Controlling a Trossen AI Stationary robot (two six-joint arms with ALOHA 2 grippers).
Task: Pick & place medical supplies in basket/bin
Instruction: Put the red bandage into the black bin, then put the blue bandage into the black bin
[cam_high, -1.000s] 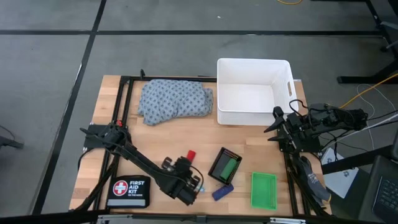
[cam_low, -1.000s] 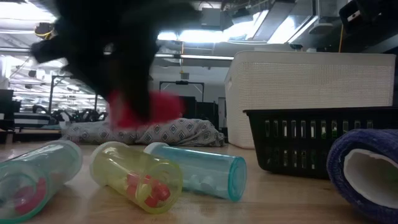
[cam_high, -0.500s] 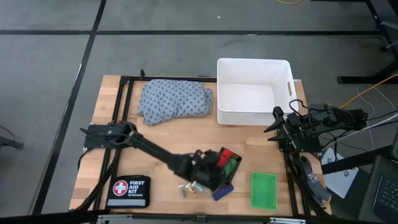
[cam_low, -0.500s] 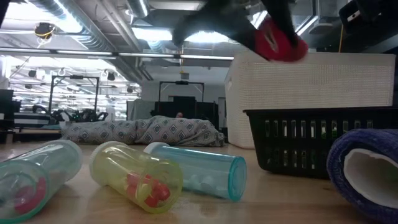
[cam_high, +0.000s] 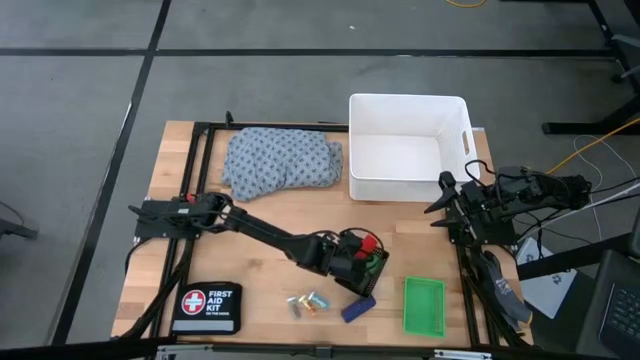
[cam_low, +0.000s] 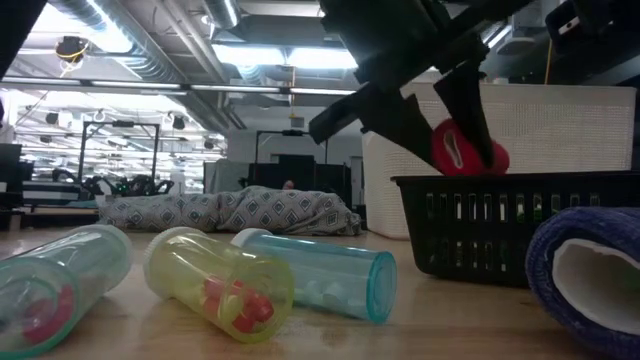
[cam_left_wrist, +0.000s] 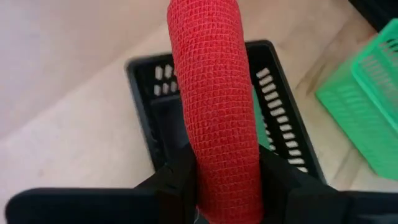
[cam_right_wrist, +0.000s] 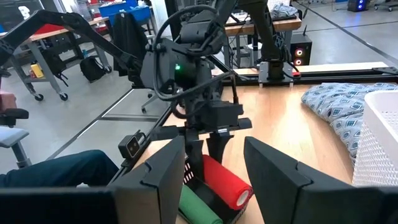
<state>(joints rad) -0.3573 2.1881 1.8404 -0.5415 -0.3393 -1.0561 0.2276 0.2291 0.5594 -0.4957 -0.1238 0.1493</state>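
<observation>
High view: the left gripper (cam_high: 366, 248) is extended across the wooden table (cam_high: 260, 215) and sits over the small black mesh tray (cam_high: 362, 272), its fingers clamped on a red elastic bandage roll (cam_high: 369, 243). A green roll (cam_high: 367, 268) lies inside that tray. A blue bandage roll (cam_high: 357, 309) lies on the table just beside the tray's near corner, with the small green plastic tray (cam_high: 423, 305) near it. Three small clear vials (cam_high: 307, 301) lie between the blue roll and the black pouch lettered FIRST AID KIT (cam_high: 208, 306). The blue-grey dotted cloth (cam_high: 281, 162) is bunched at the far side, just beside the large white rectangular plastic tub (cam_high: 409, 146). The right gripper (cam_high: 446, 206) waits at the table's right edge, near the tub, fingers apart and holding nothing.

Low view: the red roll (cam_low: 466, 150) hangs just above the black tray's rim (cam_low: 520, 184), pinched between dark fingers (cam_low: 405, 120). The vials (cam_low: 225, 282) lie in the foreground, the blue roll (cam_low: 585, 270) at the right.

Left wrist view: the red roll (cam_left_wrist: 217, 99) stands clamped between both fingers, directly over the tray opening (cam_left_wrist: 163, 118).

Right wrist view: the right fingers (cam_right_wrist: 163, 167) stand apart; beyond them the red roll (cam_right_wrist: 225, 182) lies alongside the green roll (cam_right_wrist: 198, 206).
</observation>
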